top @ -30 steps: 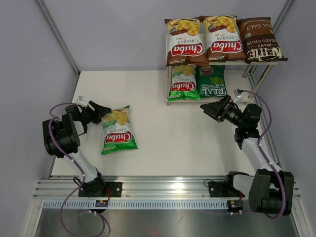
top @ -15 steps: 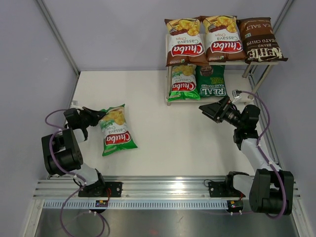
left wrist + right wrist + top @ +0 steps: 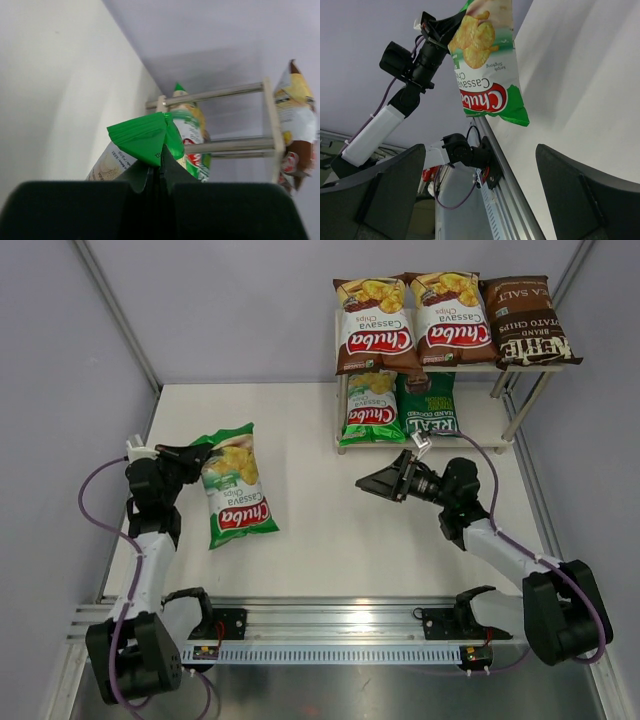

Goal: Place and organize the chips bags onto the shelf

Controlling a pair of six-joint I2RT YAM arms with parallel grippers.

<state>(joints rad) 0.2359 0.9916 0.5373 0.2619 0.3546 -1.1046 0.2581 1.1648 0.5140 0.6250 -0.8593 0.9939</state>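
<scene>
R hand [image 3: 368, 483] sits btwn green bag [image 3: 235, 497] & shelf [image 3: 482, 418]

White table [image 3: 330, 540], two-tier shelf [image 3: 482, 432] back right, five chips bags [image 3: 375, 325] shelved

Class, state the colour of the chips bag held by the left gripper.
The bag is light green with a red logo; the right wrist view shows it best.

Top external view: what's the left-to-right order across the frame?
left gripper → light-green Chuba bag pinched in it → left brown Chuba bag → right brown Chuba bag → Kettle bag. Left out: right gripper, lower-tier Chuba bag and REAL bag, which share columns with the brown bags.
</scene>
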